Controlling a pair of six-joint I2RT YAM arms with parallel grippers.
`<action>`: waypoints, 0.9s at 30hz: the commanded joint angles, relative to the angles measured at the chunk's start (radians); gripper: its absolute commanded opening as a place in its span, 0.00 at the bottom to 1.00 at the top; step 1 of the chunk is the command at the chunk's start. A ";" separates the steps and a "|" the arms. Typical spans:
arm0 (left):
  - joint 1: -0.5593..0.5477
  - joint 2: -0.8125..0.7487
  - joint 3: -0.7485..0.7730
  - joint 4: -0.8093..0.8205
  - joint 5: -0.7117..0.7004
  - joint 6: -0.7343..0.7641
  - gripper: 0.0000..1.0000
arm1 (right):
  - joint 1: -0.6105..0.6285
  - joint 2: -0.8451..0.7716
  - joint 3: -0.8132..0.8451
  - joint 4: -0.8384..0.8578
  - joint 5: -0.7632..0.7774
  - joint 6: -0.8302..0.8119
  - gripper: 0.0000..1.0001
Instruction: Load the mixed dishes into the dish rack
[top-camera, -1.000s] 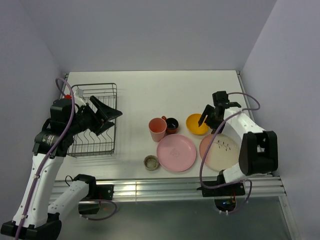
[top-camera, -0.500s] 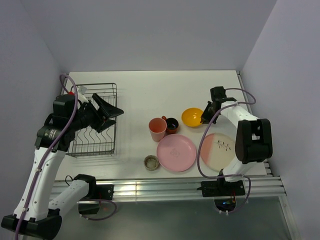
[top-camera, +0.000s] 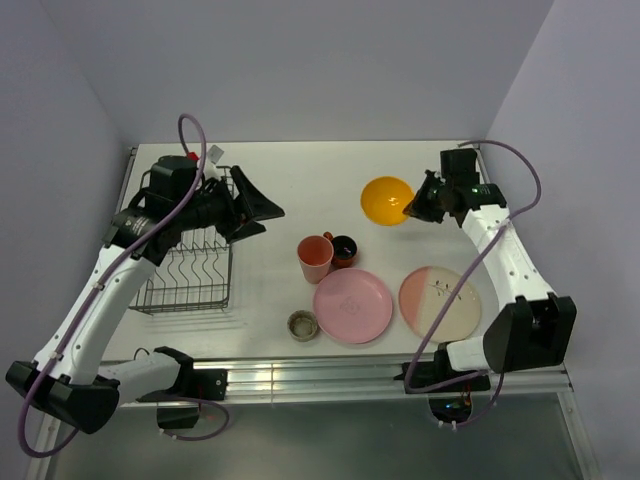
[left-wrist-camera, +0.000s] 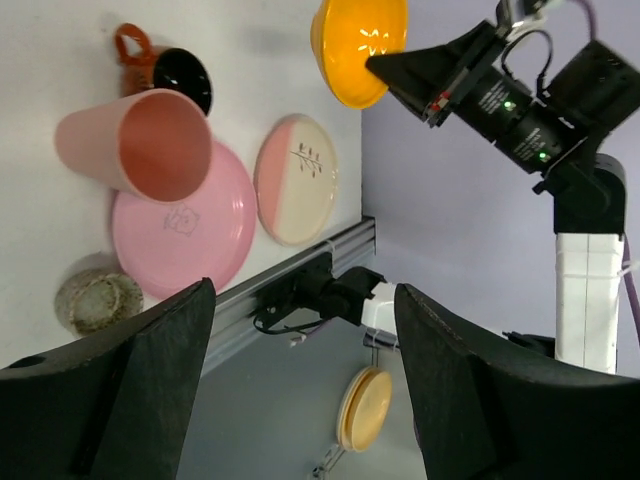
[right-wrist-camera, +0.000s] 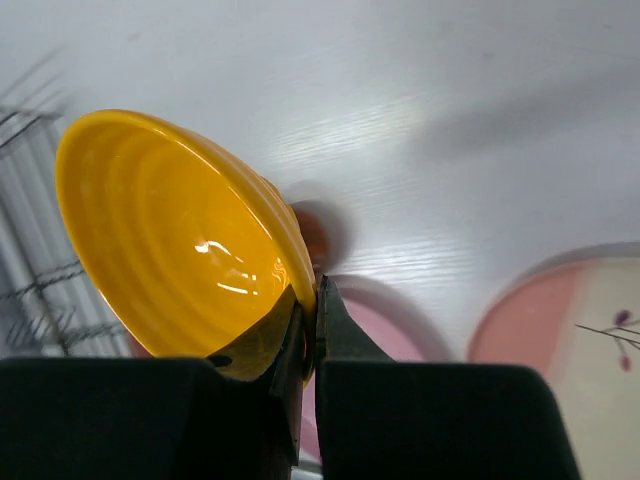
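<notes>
- Item, orange-yellow bowl (top-camera: 387, 199): we found it held tilted at the two o'clock side of the table (top-camera: 300, 170). Its hollow faced toward nine o'clock. We judged from the shadow under it in the right wrist view that it was off the surface.
- Item, right gripper (top-camera: 412, 206): its jaws were clenched on the bowl's rim at the three o'clock edge, one finger inside and one outside. It was a thin pinch.
- Item, left gripper (top-camera: 258, 207): its jaws were spread wide and empty. It hung just off the three o'clock side of the dish rack (top-camera: 190, 275), pointing toward the bowl.
- Item, dish rack: grey wire, at the table's nine o'clock side, well apart from the bowl. We saw nothing loaded in it.
- Items awaiting loading, all on the table:
  - pink tumbler (top-camera: 315, 258), at centre
  - small dark red-brown cup (top-camera: 344, 248), touching the tumbler at three o'clock
  - pink plate (top-camera: 352, 305), at the tumbler's five o'clock
  - pink-and-cream plate (top-camera: 440, 302), at the pink plate's three o'clock
  - small speckled beige cup (top-camera: 302, 324), at the pink plate's eight o'clock
- Handling note, our judgement:
  - The bowl had to travel toward nine o'clock, and the rack looked a long reach for the right arm, so a handover to the left gripper seemed likely.
  - We would carry it slowly, since a rim pinch lets a bowl swing.
  - We would keep it high over the tumbler and cup.
  - We would offer the free rim squarely between the open jaws.
  - We would let go only once the second grip was firm.
</notes>
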 joint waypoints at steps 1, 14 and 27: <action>-0.030 0.012 0.032 0.121 0.083 0.009 0.80 | 0.071 -0.057 0.078 -0.037 -0.166 -0.029 0.00; -0.041 0.025 -0.074 0.497 0.367 -0.150 0.99 | 0.246 -0.132 0.137 0.022 -0.582 0.096 0.00; -0.073 0.035 -0.120 0.570 0.397 -0.224 0.99 | 0.305 -0.132 0.141 0.217 -0.766 0.248 0.00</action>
